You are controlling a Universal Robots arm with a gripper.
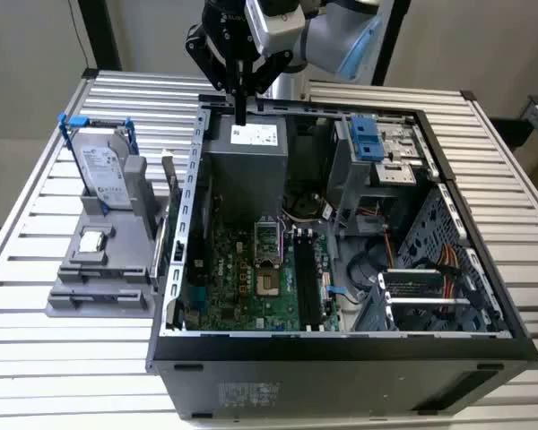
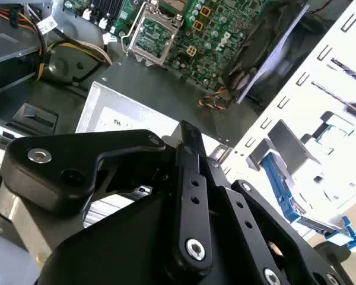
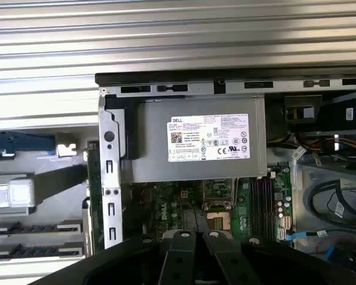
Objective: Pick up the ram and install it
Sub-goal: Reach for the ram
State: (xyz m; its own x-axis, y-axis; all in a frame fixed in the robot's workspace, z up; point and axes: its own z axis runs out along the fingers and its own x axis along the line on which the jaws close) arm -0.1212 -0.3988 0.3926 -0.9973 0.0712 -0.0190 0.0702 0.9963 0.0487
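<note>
The ram [image 1: 168,179] stands on edge in a slot of the grey holder [image 1: 99,278], just outside the open computer case's wall on the exterior view's left. In the first wrist view the ram [image 3: 93,178] shows as a thin green strip beside that wall. My gripper [image 1: 241,112] hangs above the grey power supply [image 1: 247,161] at the far end of the case, shut with nothing held. Its black fingers [image 2: 190,154] point down at the power supply [image 3: 196,142]. The black memory slots [image 1: 307,278] lie on the motherboard beside the processor socket [image 1: 267,269].
A silver hard drive in a blue bracket [image 1: 103,166] and a small square silver chip [image 1: 91,240] sit on the grey holder. Inside the case are a blue drive cage [image 1: 366,139], cable bundles [image 1: 430,269] and metal walls [image 1: 193,206]. A slatted metal table [image 1: 36,358] carries everything.
</note>
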